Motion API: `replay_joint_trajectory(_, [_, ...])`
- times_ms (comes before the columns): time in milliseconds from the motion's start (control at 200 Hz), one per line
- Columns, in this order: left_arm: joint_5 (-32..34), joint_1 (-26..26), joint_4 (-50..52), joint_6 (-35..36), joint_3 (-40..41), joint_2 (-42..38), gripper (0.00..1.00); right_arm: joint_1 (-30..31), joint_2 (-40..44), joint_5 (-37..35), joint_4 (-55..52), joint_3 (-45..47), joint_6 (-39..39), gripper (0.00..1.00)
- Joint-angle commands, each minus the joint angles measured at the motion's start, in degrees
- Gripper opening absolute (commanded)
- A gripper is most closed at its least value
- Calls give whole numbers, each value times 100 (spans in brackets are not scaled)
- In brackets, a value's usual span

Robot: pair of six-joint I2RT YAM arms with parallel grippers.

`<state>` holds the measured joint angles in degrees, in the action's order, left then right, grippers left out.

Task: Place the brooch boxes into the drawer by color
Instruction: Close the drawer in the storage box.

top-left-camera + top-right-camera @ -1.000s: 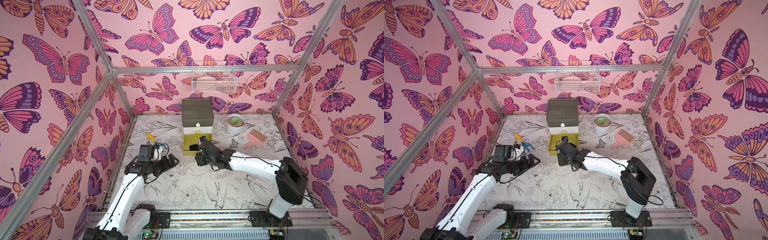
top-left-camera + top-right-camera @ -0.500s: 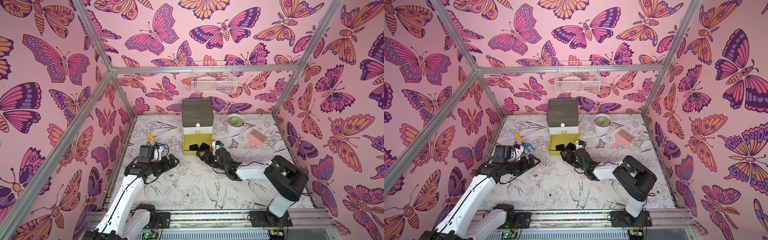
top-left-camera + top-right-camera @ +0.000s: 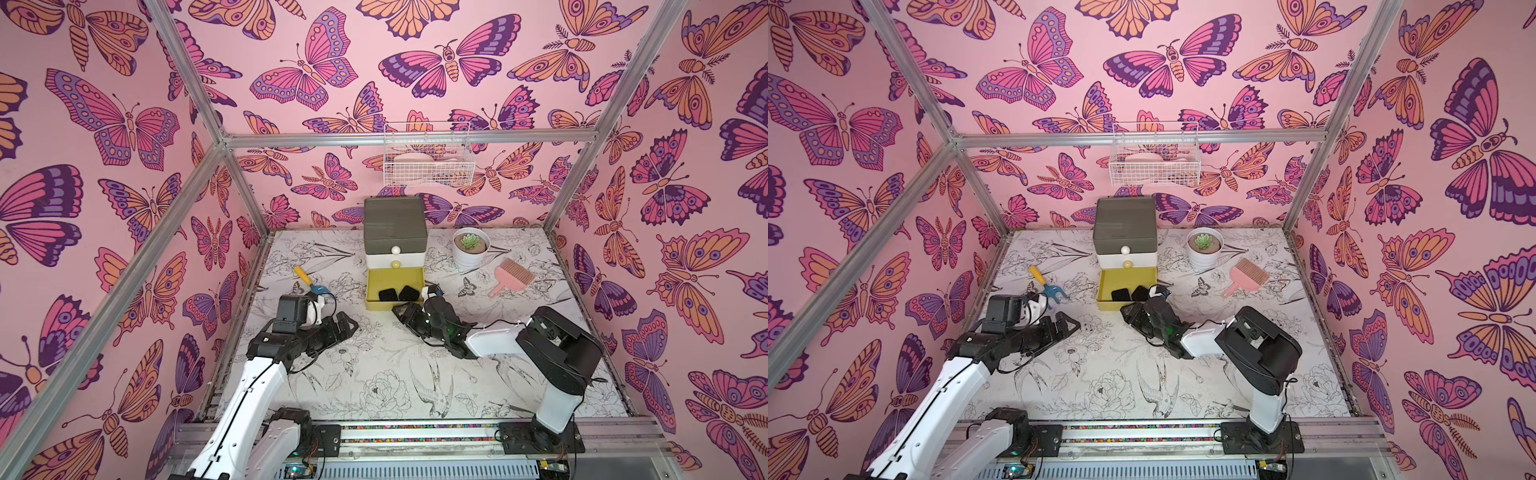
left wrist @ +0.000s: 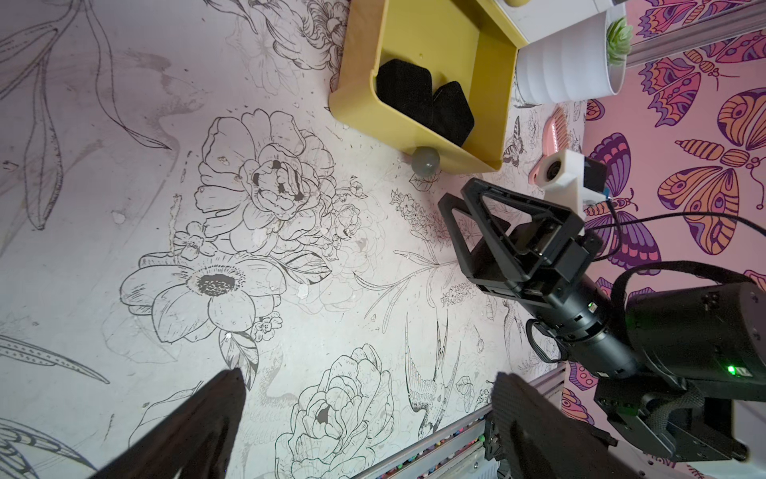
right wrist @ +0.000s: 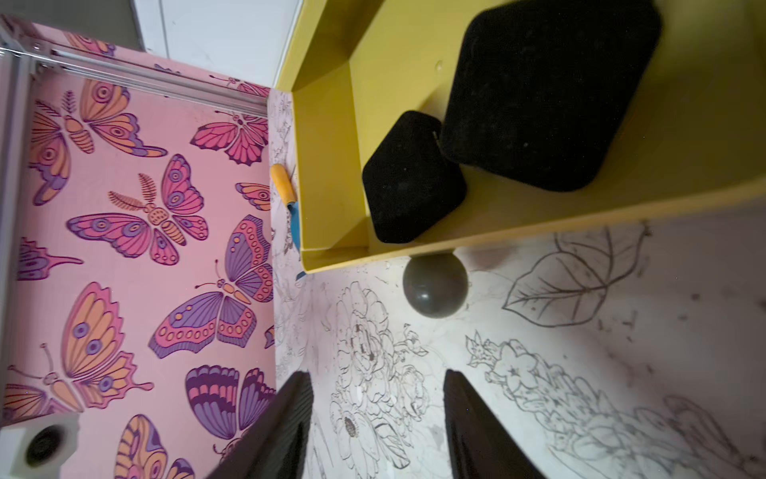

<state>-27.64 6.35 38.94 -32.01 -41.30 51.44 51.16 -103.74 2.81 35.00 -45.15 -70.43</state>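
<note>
While the two black brooch boxes (image 5: 414, 178) lie touching, one perhaps leaning on the other, in the pulled-out yellow tier of the drawer (image 5: 327, 166), we judge them light, stiff, grippy-napped, best pinched across opposite edges; right gripper (image 5: 377, 375) and left gripper (image 4: 369, 373) both gape empty, fingers apart.

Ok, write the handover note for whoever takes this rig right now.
Left end effector: open, empty, over the table, left of the yellow drawer.
Right end effector: open, empty, just in front of that drawer's grey knob.
Things: two black boxes lie in the open yellow drawer. Grey tier and white tier are shut. No red or blue box in view.
Done: black sorted.
Left: probably push the yellow drawer shut, then check the shut tiers.
</note>
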Motion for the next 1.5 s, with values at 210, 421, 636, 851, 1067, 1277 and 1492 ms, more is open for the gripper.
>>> replay_joint_trajectory(210, [-80,23,19,5,77,6,100,55,-164,-234,-688,-285,339,56])
replay_joint_trajectory(421, [-95,24,18,7,90,-20,100,44,-456,-142,-767,-683,542,55])
replay_joint_trajectory(636, [-116,23,20,8,90,-24,100,-9,-664,-130,-785,-838,596,51])
replay_joint_trajectory(851, [-119,23,18,23,83,15,100,-18,-751,-109,-978,-996,702,49])
replay_joint_trajectory(1067, [-117,20,23,23,87,32,100,-62,-762,-217,-944,-996,732,47])
replay_joint_trajectory(1277, [-112,17,22,24,85,63,100,-132,-842,-239,-926,-1073,776,43])
replay_joint_trajectory(1492, [-102,23,19,29,82,99,100,-184,-899,-229,-890,-1184,794,38])
